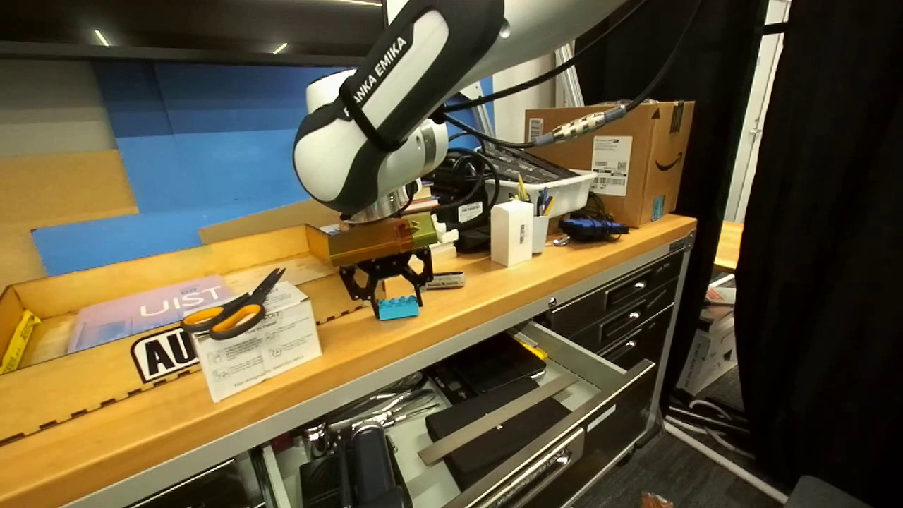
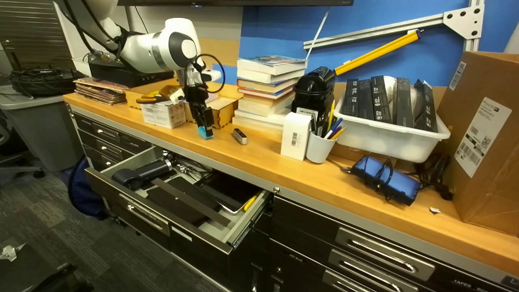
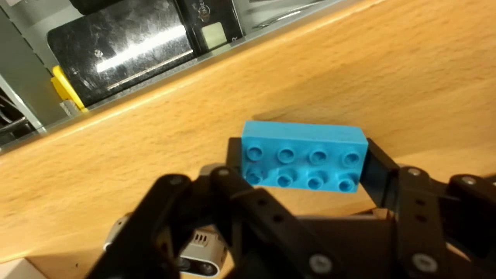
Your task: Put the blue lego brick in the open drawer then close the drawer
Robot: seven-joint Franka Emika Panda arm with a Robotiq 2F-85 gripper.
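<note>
- A robot arm (image 1: 384, 152) reaches over a wooden surface (image 2: 259, 156) with the blue lego brick (image 3: 304, 157) pinned in its jaws, which stand as far apart as the brick is long and press on its two short ends.
- The brick is near the front edge of the surface, outside the open drawer (image 2: 202, 242); whether there is air beneath it, the views do not settle.
- The end-to-end hold likely suits the job: both long sides are free, so the brick should drop cleanly once released.
- Below that edge the drawer stands pulled out, presumably to take the brick from above before being pushed home by its front.
- Inside it, a metal strip (image 2: 190, 200) lies across dark flat items, with a yellow object (image 2: 250, 202) by a side wall; a brick let go there may land on something other than the drawer's floor.
- A pair of scissors (image 1: 236, 314) lies atop a white box (image 1: 268, 353), perhaps parked out of the way; a small silver camera (image 2: 240, 136) sits near the jaws, a neighbour best given room.
- The brick itself is bright cyan-blue and oblong, two rows of four hollow-topped studs facing the wrist camera, one smooth long side turned toward the drawer. In an exterior view it looks about level, studs up.
</note>
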